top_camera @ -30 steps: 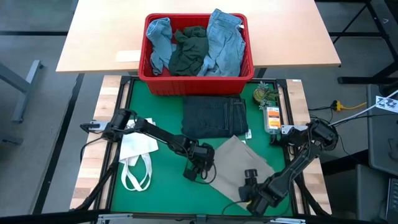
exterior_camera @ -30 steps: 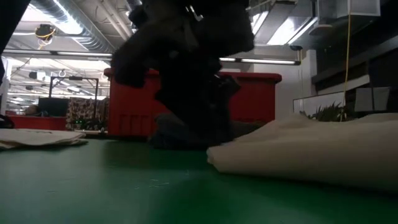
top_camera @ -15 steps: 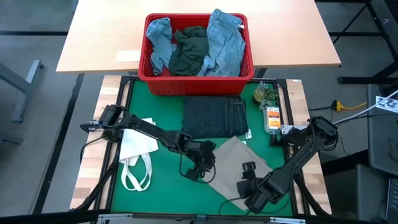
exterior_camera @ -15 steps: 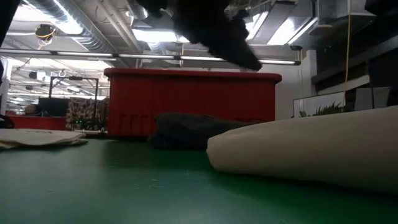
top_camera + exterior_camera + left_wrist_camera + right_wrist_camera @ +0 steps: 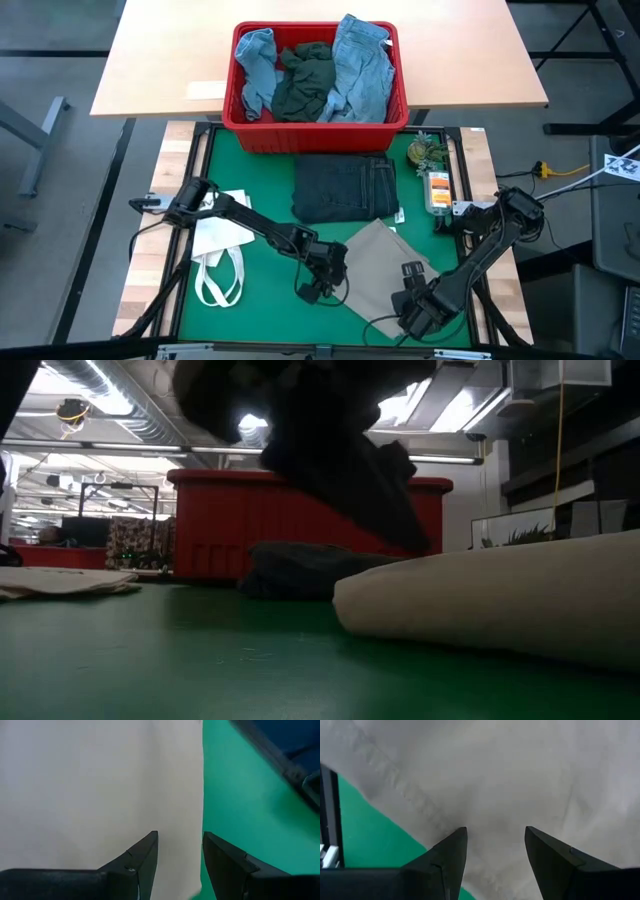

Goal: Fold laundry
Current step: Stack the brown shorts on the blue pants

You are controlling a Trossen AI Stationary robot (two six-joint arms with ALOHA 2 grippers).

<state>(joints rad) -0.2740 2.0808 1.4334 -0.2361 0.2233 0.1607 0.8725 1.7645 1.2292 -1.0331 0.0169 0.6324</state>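
On the green worktop [image 5: 260, 180], going from its left edge, a white tote bag [image 5: 216, 243] lies flat with its loop handles toward the front, apart from the work. Next comes the left pincer [image 5: 318, 284], low at the left border of the beige cloth [image 5: 385, 262]; its fingers [image 5: 145, 851] stand a little apart, straddling that border and holding nothing. The beige cloth lies in the front middle to front right of the worktop, just ahead of the folded dark jeans [image 5: 345, 187] and touching or nearly touching them. It looks light, limp and thin, already doubled, since the low view shows a rounded fold along its near side, so it will likely sag and slide on the mat unless taken at a corner or hem, pinching all layers together. The right pincer [image 5: 418, 305] hovers over the cloth's front right part, fingers [image 5: 451, 851] parted, gripping nothing. A small plant [image 5: 424, 152] and an orange-labelled bottle [image 5: 437, 190] sit by the right edge. Behind the back edge, on a pale wooden table [image 5: 160, 60], a red basket [image 5: 318, 122] holds light blue and dark green-grey garments awaiting folding. Beyond is an industrial room with ceiling ducts and strip lights.
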